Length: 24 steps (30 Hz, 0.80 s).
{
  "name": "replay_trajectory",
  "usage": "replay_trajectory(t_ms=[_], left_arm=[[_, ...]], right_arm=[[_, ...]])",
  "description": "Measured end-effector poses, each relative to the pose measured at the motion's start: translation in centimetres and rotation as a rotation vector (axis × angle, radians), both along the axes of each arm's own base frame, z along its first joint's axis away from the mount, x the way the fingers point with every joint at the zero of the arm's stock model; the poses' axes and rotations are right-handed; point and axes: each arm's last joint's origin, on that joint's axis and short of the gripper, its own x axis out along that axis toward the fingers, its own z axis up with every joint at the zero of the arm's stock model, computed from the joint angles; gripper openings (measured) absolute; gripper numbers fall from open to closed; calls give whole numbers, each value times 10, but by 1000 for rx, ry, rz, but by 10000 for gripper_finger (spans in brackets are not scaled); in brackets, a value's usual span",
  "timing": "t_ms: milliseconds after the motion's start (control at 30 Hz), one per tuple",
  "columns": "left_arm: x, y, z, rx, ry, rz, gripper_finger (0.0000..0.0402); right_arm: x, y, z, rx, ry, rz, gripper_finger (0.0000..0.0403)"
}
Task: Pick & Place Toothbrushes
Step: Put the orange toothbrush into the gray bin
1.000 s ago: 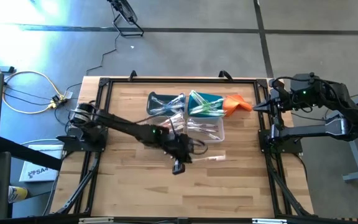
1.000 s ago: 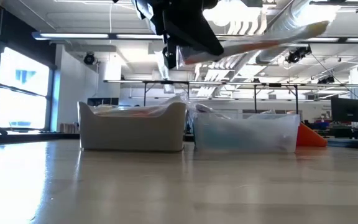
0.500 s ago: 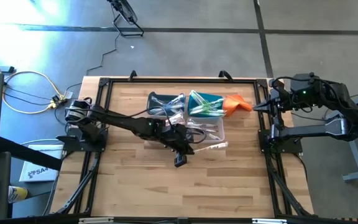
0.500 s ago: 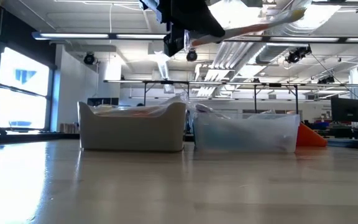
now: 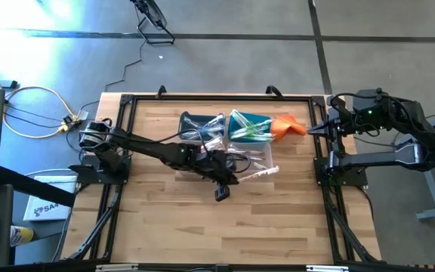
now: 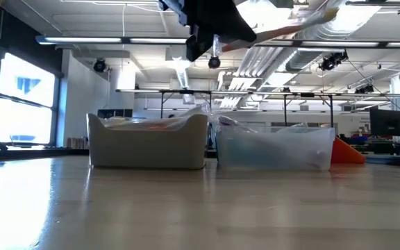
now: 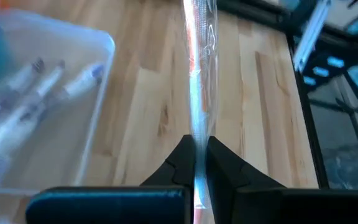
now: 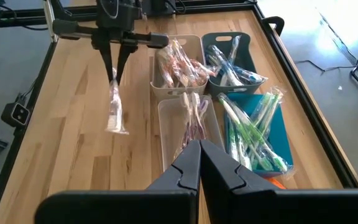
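**Q:** Wooden surface, is it? How much of it is free?

**A:** Yes, a pale wooden desk inside a black frame. Its whole near half is bare, as is the strip along the left edge. Four small bins cluster at the middle of the far half: a dark bin and a teal bin toward the far edge, a whitish bin and a clear bin in front of them. An orange cloth lies just beside the teal bin, toward the right edge.

**Q:** Where are the arms?

**A:** Reaching in from the left edge, the left arm stretches long and low to the desk's centre. The left claw is clamped on one wrapped toothbrush, carried in the air by one end, pointing toward the right edge over the clear bin's near rim. The right claw waits shut above the right edge, well apart from the bins.

**Q:** And the other toothbrushes?

**A:** The remaining toothbrushes lie sorted in the bins.

**Q:** Any change?

**A:** A second ago the held brush sat nearer the front edge; it has since risen and swung toward the bins.
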Motion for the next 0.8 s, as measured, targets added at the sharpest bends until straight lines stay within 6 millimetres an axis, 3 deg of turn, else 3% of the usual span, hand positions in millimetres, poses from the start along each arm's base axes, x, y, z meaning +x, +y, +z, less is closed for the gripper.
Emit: replay_trajectory(t_ms=[233,467,800], left_arm=[[2,9,3,-8,-29,92,11],[-5,29,21,-26,-72,149,10],[-34,60,48,-26,-44,243,10]], right_arm=[[0,0,0,-2,0,2,2],[0,0,0,-2,0,2,2],[-1,0,0,-3,-1,2,2]])
